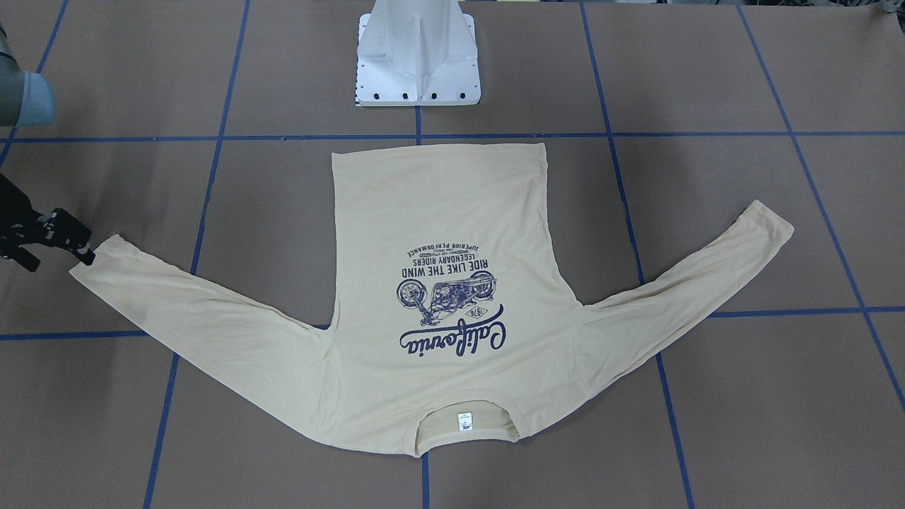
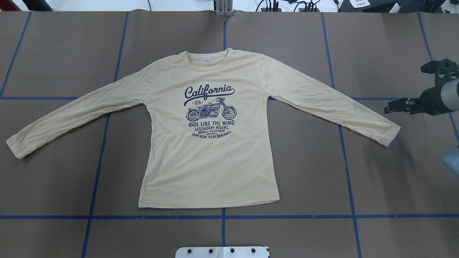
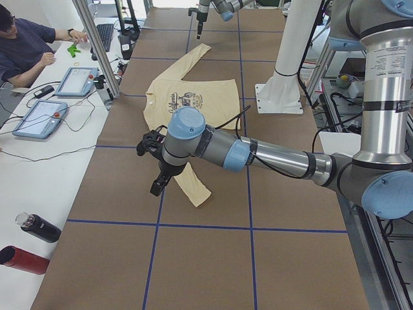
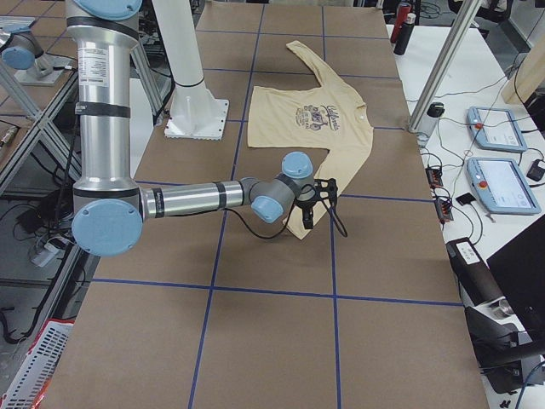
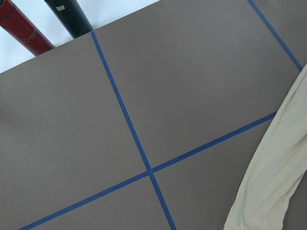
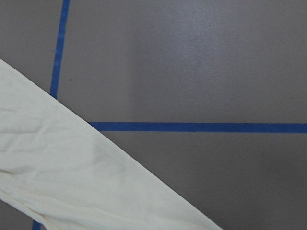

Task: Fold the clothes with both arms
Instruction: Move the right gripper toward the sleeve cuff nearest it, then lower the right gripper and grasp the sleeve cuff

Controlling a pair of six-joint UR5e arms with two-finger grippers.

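The cream-yellow long-sleeved T-shirt (image 2: 211, 154) lies flat and face up on the brown table, with the navy "California" print showing and both sleeves spread out. My right gripper (image 1: 62, 260) hovers just beyond the cuff of the shirt's left sleeve (image 2: 389, 134) and looks open and empty; it also shows in the overhead view (image 2: 394, 106). My left gripper (image 3: 155, 184) shows only in the exterior left view, high over the other sleeve's cuff (image 3: 200, 197), and I cannot tell whether it is open or shut. The wrist views show sleeve cloth (image 5: 273, 177) (image 6: 72, 177) but no fingers.
The white pedestal base (image 1: 417, 63) stands behind the shirt's hem. Blue tape lines (image 2: 222, 217) grid the table. A red bottle (image 3: 22, 259) and a black bottle (image 3: 39, 228) lie off the table's end. An operator (image 3: 26, 48) sits at tablets beside it.
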